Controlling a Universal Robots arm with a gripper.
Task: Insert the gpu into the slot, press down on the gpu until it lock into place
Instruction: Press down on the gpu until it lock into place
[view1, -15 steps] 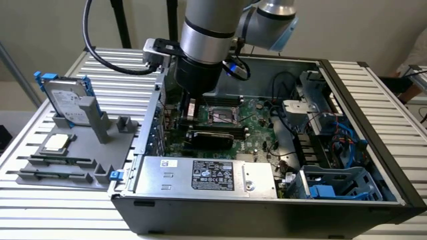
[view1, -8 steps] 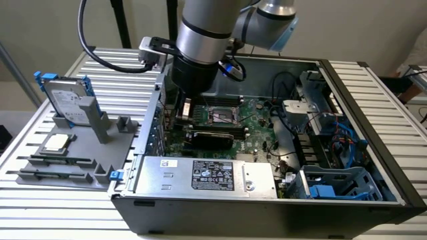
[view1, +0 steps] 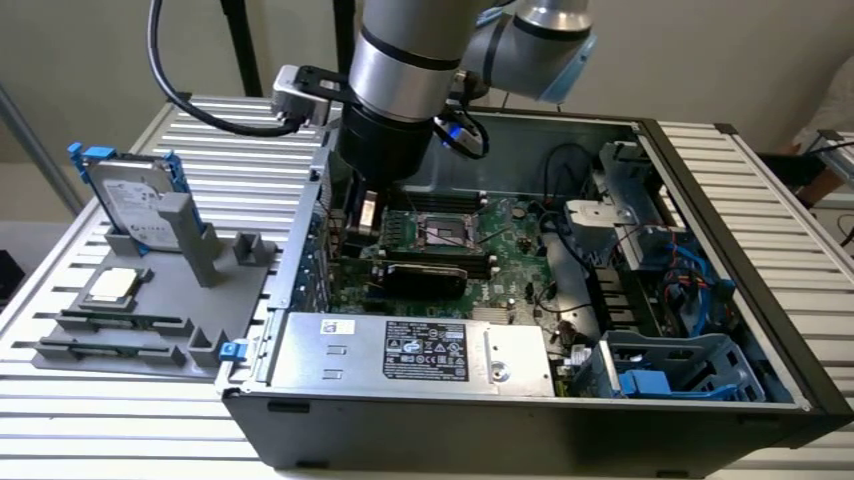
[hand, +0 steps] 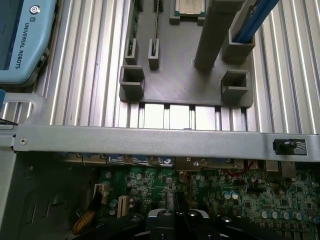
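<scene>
Ribbed metal table (view1: 120, 410), pale wall (view1: 747, 60)

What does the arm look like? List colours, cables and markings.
The arm is a thick silver tube with a black band and pale blue joint caps. A black cable loops beside it. A pale blue cover reads UNIVERSAL ROBOTS. The tool is black.
</scene>
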